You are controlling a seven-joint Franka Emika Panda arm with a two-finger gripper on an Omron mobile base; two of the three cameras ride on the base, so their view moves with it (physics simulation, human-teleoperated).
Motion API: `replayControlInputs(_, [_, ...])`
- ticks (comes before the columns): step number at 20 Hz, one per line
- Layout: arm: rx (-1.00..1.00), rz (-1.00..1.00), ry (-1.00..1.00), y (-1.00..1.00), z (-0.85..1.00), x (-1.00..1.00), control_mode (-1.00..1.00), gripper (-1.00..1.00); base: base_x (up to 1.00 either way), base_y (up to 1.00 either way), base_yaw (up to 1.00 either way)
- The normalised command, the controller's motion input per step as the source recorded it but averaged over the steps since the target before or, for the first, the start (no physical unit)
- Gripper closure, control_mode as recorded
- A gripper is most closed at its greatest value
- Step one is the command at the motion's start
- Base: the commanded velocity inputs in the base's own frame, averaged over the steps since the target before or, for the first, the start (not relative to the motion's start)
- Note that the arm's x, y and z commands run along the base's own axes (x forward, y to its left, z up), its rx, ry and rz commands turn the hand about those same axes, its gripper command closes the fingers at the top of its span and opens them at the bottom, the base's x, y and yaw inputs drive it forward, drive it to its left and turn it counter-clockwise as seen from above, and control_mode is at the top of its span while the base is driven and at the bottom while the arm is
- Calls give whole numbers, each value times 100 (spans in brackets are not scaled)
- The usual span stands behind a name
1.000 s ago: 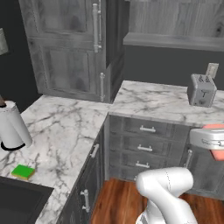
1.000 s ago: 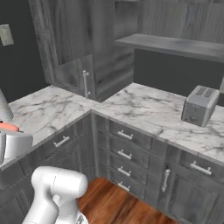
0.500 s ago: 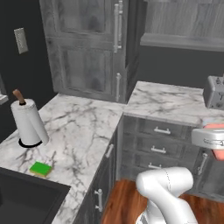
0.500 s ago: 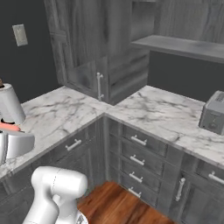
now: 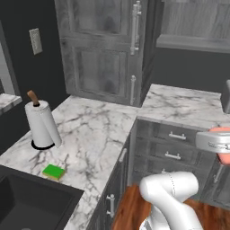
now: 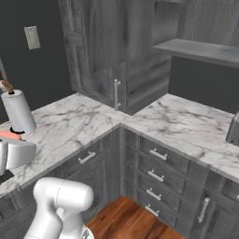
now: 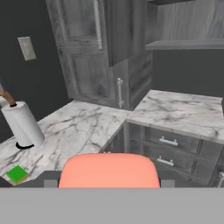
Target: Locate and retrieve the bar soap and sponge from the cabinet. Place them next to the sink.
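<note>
Soap (image 7: 108, 169): salmon-pink block, foremost in the hand view, lying crosswise at the bottom with the gripper's grey body showing just past either end. Judged clamped between the fingers, which are hidden behind the block; carried in the air, clear of the counter. Also seen as a pink edge at the gripper (image 5: 220, 146) at the right edge of the left base view, and as a thin pink strip above the grey hand at the left edge of the right base view.

Sponge (image 5: 54, 171): green block with yellowish edge, lying flat on the marble counter (image 5: 99, 134), just beside the sink's corner. Judged already placed; this half of the task looks done.

Sink (image 5: 27, 204): dark basin set into the counter, lower left of the left base view, nearest the sponge.

Paper towel roll (image 5: 41, 125): upright on its dark base, behind the sponge, near but apart from it.

Cabinet (image 5: 193, 27): open shelf with grey wood-grain back, far upper right, well apart from the sink.

Status: both items out of the cabinet; one set down, one in hand.

Remaining: bring the soap over the counter by the sink, set it down near the sponge, release.
</note>
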Motion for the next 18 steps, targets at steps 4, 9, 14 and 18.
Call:
replayControlInputs(4, [0, 0, 0, 0, 0, 0, 100, 100, 14, 21, 9])
replayControlInputs(9, [0, 0, 0, 0, 0, 0, 100, 100, 37, 17, 13])
replayControlInputs(14, [0, 0, 0, 0, 0, 0, 100, 100, 44, 3, 23])
replayControlInputs(18, [0, 0, 0, 0, 0, 0, 100, 100, 48, 0, 32])
